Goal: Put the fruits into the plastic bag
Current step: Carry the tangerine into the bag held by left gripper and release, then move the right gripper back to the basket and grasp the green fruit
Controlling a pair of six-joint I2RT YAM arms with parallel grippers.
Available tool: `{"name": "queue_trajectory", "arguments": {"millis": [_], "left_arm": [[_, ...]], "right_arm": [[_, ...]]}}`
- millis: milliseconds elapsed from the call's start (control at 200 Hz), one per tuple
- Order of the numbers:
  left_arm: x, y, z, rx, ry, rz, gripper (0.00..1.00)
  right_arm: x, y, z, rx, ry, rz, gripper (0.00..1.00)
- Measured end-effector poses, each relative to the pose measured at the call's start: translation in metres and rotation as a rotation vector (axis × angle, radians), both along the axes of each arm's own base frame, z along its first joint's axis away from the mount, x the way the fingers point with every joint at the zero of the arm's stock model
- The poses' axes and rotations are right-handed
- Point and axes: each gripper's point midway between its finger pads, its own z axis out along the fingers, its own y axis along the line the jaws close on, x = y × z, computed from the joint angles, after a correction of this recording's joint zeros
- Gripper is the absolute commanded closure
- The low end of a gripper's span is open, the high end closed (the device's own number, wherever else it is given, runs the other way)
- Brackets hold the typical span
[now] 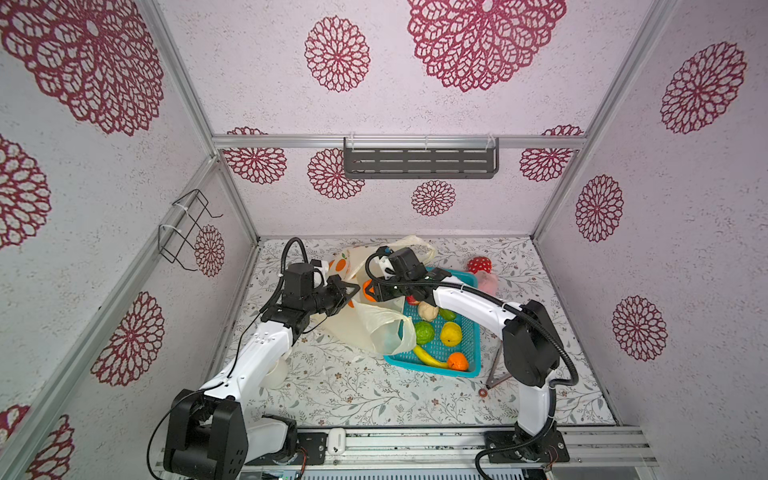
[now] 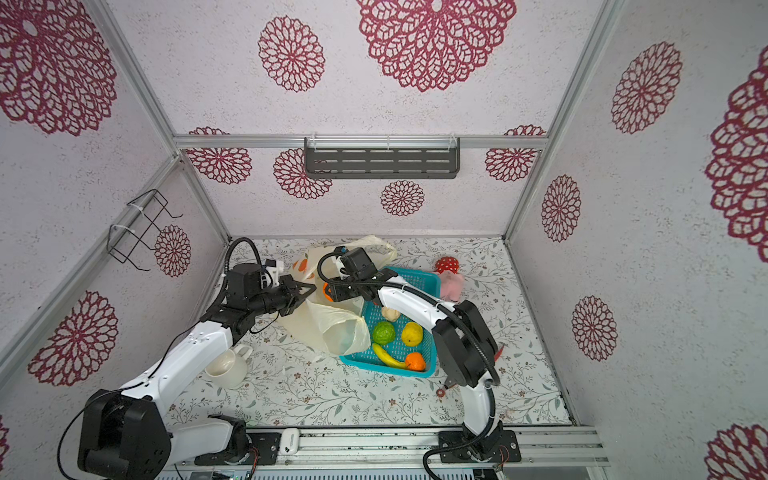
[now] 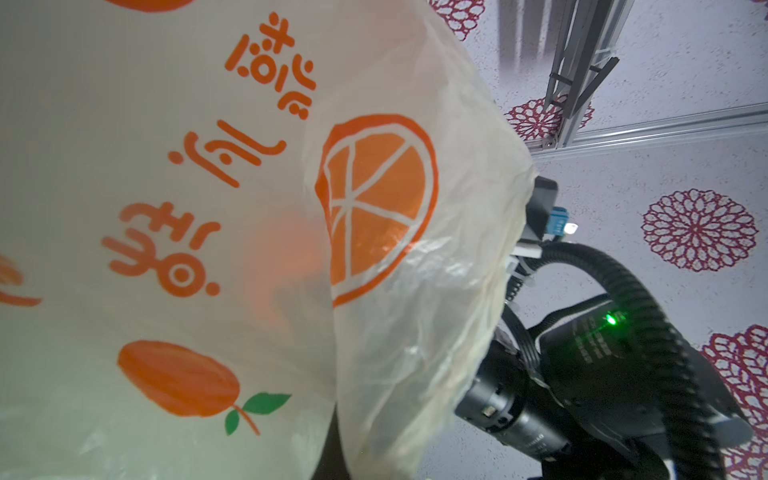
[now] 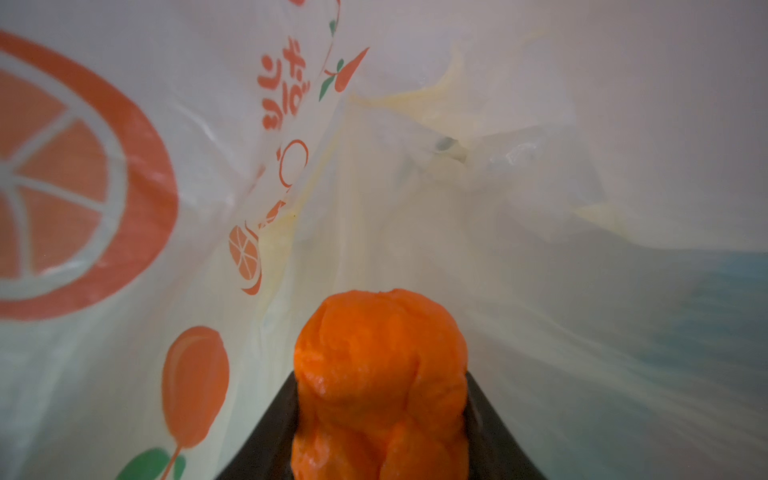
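The plastic bag [image 1: 376, 330] lies beside the basket, cream with orange prints. My left gripper [image 1: 352, 291] is shut on the rim of the bag, holding the mouth up. In the left wrist view the bag [image 3: 199, 216] fills most of the picture and hides the jaws. My right gripper [image 4: 380, 399] is shut on an orange [image 4: 380, 365] inside the bag's mouth. In both top views this orange [image 1: 368, 290] [image 2: 327, 291] peeks out between the two grippers. The basket holds a green ball [image 1: 424, 332], lemon [image 1: 451, 333], banana [image 1: 428, 357], a second orange [image 1: 457, 361] and a beige fruit [image 1: 428, 311].
The teal mesh basket [image 1: 471, 332] stands right of the bag, under my right forearm. A red white-dotted plush [image 1: 478, 264] and a pink fluffy toy [image 1: 489, 282] lie behind it. A white mug [image 2: 228, 365] sits below my left arm. A thin reddish tool [image 1: 496, 376] lies at the right.
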Motion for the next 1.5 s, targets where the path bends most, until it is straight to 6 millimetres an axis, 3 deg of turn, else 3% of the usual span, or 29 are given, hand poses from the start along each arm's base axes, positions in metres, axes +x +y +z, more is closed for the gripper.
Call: {"name": "queue_trajectory", "arguments": {"millis": [125, 290, 460, 760, 961, 1066, 1156, 1286, 1501], "left_arm": [[-0.001, -0.003, 0.001, -0.005, -0.003, -0.005, 1.0], [0.0, -0.003, 0.002, -0.007, -0.009, -0.006, 1.0], [0.0, -0.003, 0.002, -0.008, -0.011, -0.006, 1.0], [-0.001, -0.003, -0.001, -0.003, -0.007, -0.007, 1.0], [-0.001, -0.003, -0.003, -0.001, -0.005, -0.008, 1.0], [-0.001, -0.003, -0.004, 0.0, -0.005, -0.008, 1.0], [0.0, -0.003, -0.006, 0.003, -0.002, -0.006, 1.0], [0.001, -0.003, -0.009, 0.006, 0.006, -0.006, 1.0], [0.002, -0.003, -0.011, 0.008, 0.015, -0.006, 1.0]], "right_arm": [[-0.003, 0.005, -0.019, -0.004, 0.052, 0.004, 0.32], [-0.001, 0.006, -0.021, 0.008, 0.043, -0.002, 0.15], [-0.001, 0.001, -0.019, 0.007, 0.024, -0.015, 0.14], [-0.011, -0.03, -0.001, -0.016, -0.017, -0.031, 0.14], [-0.032, -0.07, 0.041, -0.001, -0.097, -0.065, 0.14], [-0.04, -0.102, 0.065, 0.022, -0.145, -0.122, 0.14], [-0.044, -0.128, 0.072, 0.03, -0.163, -0.184, 0.15], [-0.051, -0.157, 0.054, 0.008, -0.129, -0.26, 0.16], [-0.071, -0.169, -0.004, -0.103, 0.008, -0.254, 0.2]]}}
